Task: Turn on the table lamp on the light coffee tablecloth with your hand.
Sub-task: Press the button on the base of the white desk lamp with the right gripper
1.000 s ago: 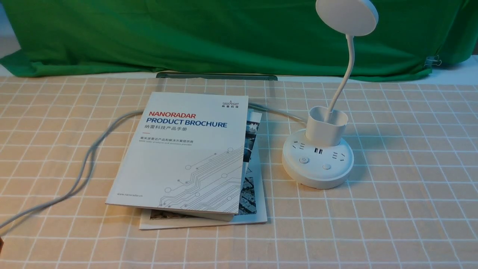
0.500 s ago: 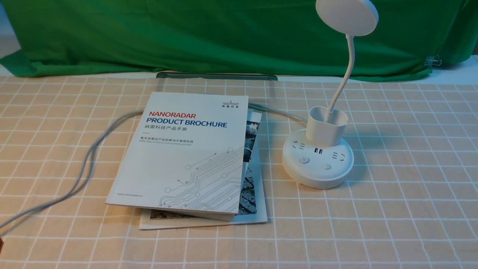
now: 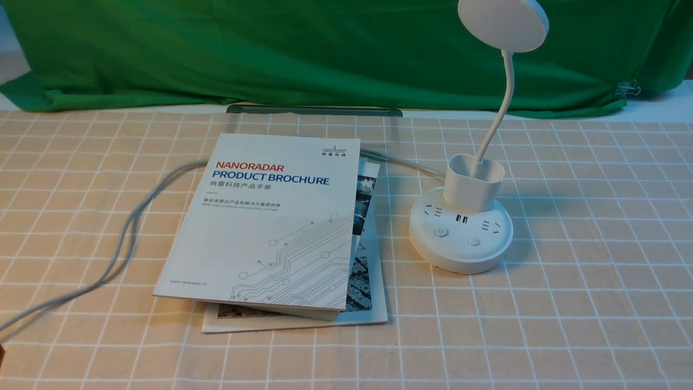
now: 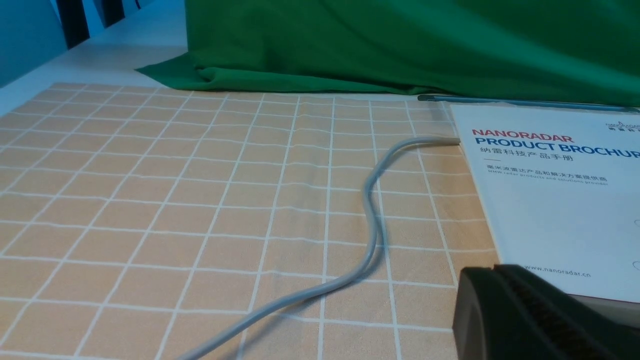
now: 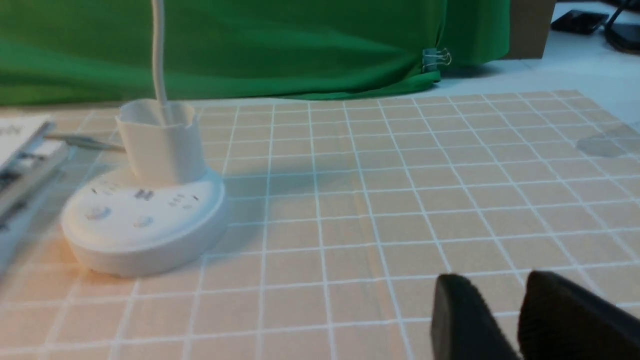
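The lamp (image 3: 470, 189) stands upright on the checked tablecloth (image 3: 584, 271), right of centre, just beside stacked brochures (image 3: 270, 222); its grey cord (image 3: 130, 227) passes beneath the brochures and trails off left; two buttons sit at the front of the base. The right gripper (image 5: 502, 290) is well above the tablecloth, apart from the lamp, jaws slightly parted. The left gripper (image 4: 520, 305) is near the brochures' corner; its jaws are together.

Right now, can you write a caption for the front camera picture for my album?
A white table lamp stands beside stacked brochures on a checked tablecloth, its grey cord looping left.
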Robot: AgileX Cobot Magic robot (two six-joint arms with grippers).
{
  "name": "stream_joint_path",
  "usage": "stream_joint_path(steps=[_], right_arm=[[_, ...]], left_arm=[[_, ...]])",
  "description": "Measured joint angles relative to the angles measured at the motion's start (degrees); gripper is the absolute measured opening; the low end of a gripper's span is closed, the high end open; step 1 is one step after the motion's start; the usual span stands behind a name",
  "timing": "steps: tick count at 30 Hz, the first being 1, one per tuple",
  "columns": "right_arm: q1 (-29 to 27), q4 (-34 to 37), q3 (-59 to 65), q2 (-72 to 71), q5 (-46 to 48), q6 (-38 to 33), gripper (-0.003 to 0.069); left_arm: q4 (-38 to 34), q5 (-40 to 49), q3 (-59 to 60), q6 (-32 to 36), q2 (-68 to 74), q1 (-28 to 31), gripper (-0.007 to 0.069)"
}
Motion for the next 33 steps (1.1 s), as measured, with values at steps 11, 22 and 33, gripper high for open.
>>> stream_joint_path(steps=[11,22,33], right_arm=[[0.0,18.4,0.0,0.0,-4.5,40.5,0.0239],[0.4,18.5,-1.6,0.0,-4.4,18.4,0.0216],[7.4,18.5,-47.3,31.2,23.8,-33.8,0.0029]], left_arm=[[0.0,0.0,0.0,0.0,0.0,0.0,0.0021],[0.0,0.0,0.0,0.0,0.0,0.0,0.0021],[0.0,0.0,0.0,0.0,0.0,0.0,0.0021]])
